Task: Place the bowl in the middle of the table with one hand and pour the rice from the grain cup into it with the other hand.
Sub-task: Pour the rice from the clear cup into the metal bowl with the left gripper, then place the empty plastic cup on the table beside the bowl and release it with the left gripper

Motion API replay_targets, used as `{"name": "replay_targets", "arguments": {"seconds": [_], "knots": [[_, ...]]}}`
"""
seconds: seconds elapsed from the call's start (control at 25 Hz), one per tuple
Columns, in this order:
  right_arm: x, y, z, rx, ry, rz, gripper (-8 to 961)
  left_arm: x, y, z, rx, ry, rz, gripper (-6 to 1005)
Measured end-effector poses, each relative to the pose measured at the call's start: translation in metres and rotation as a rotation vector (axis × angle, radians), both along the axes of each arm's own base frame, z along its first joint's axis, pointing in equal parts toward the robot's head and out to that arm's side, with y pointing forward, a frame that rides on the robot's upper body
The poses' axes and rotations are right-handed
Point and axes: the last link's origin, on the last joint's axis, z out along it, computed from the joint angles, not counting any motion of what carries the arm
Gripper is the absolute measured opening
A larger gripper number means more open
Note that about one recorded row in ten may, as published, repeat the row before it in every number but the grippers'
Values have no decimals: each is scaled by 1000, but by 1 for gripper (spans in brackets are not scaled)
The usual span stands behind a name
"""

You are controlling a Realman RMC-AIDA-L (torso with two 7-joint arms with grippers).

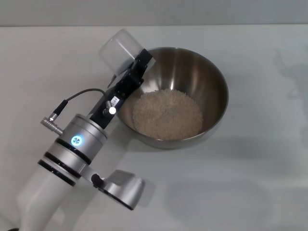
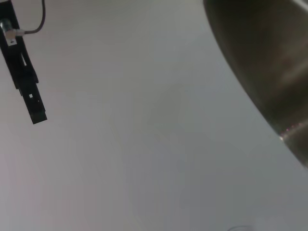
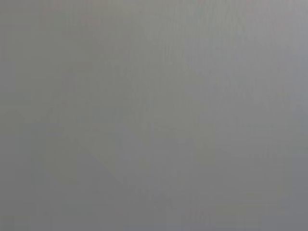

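The bowl (image 1: 174, 96) sits on the table (image 1: 260, 183) about mid-width, nearer the far edge than the near one. Rice (image 1: 167, 114) lies in a round pale heap on the bowl's bottom, toward its near side.

L arm comes up from the near-left corner, w/ a cable (image 1: 79, 96) looping off its wrist. The left gripper (image 1: 136, 67) is at the bowl's far-left rim, jaws closed on the cup (image 1: 120, 49) by its handle side. The cup is tipped over, its body hanging outside the rim on the far-left, over the table; it looks clear, no grains visible inside.

In the left wrist view the bowl's outer wall (image 2: 269, 72) curves across one corner, bare table beside it, and a black finger (image 2: 24, 72) sticks in at the opposite edge.

R gripper isn't in any view; the right wrist view gives only plain grey surface, so can't tell its jaws.
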Motion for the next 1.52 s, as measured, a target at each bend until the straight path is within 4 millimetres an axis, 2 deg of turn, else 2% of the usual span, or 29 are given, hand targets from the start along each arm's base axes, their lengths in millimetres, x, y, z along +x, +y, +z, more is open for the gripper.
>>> {"name": "replay_targets", "arguments": {"seconds": [0.16,0.36,0.64,0.68,0.72,0.76,0.96,1.12,1.24,1.28,1.52], "knots": [[0,0,1,2,1,0,816,0,2,6,16,-41,15,42],[-1,2,1,1,3,5,816,3,0,3,-42,-121,38,44],[-1,3,0,-3,-1,2,816,14,7,20,-171,-585,185,45],[-1,3,0,-2,0,1,816,13,10,28,-209,-749,232,46],[-1,3,0,-2,0,1,816,13,10,28,-209,-749,232,46],[-1,3,0,-2,0,1,816,11,12,32,-225,-832,256,46],[0,3,0,-3,2,0,817,-12,27,57,-310,-1300,388,48],[0,3,0,-3,3,0,817,-35,38,65,-369,-1563,501,49],[-1,3,0,-3,4,1,817,-51,44,64,-409,-1697,599,49],[-1,3,0,-3,4,1,817,-61,47,61,-430,-1776,666,50],[0,2,0,-4,4,0,817,-85,52,57,-445,-1902,787,51]]}}
